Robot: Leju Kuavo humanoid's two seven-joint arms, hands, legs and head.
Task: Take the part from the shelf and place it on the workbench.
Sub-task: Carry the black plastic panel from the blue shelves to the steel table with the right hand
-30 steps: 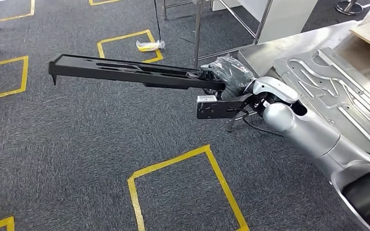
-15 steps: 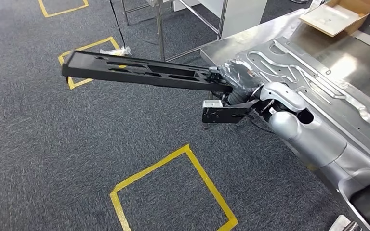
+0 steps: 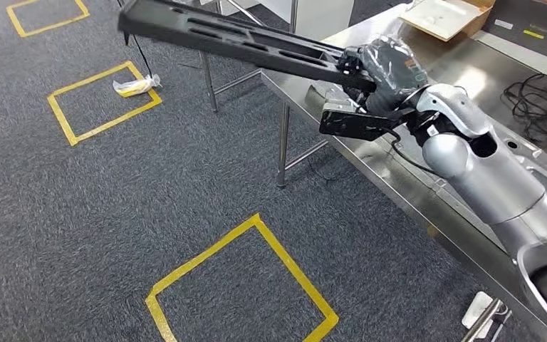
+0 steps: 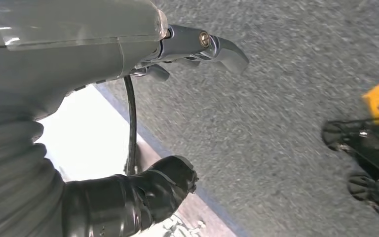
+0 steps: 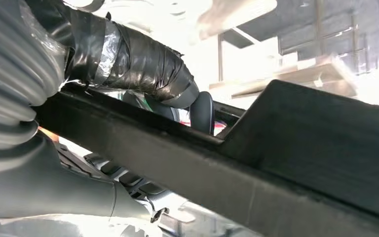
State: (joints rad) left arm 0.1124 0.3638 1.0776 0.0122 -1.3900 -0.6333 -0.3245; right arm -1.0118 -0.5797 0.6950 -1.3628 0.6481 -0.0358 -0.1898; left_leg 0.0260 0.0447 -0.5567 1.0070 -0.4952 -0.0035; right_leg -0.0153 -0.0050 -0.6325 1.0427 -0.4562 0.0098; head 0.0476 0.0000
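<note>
Right hand: the right hand (image 3: 381, 68), wrapped in dark tape, grips one end of the long black slotted plastic part (image 3: 235, 37); the right wrist view shows its fingers (image 5: 138, 61) curled over the part's edge (image 5: 237, 182).
Part: held in the air, its far end reaching out over the grey carpet floor (image 3: 114, 214), its gripped end above the edge of the shiny steel counter (image 3: 370, 164).
Left hand: the left hand (image 4: 143, 118) hangs over the carpet, fingers (image 4: 222, 49) apart, holding nothing.
On the counter: an open cardboard box (image 3: 445, 16) and a coil of black cable (image 3: 541, 107).
Floor: yellow tape squares (image 3: 246, 285).
</note>
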